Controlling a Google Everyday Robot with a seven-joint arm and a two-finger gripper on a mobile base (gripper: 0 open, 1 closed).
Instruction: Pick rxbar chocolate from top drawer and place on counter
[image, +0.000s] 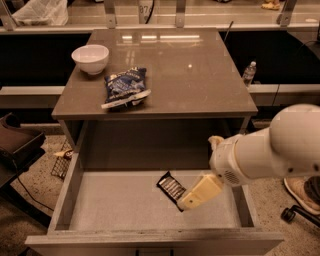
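Observation:
The rxbar chocolate (170, 185), a small black-wrapped bar, lies flat on the light grey bottom of the open top drawer (115, 205), right of its middle. My gripper (194, 196), cream-coloured at the end of a bulky white arm (270, 147), reaches in from the right and hangs over the drawer. Its tip is right at the bar's near right end and covers that end. The glossy grey-brown counter (185, 75) lies above and behind the drawer.
A white bowl (90, 58) and a blue-and-white crinkled bag (125, 87) sit on the counter's left part. A water bottle (249, 74) stands on a ledge to the right. A dark seat (17, 145) is at the left, a chair wheel (288, 214) at the right.

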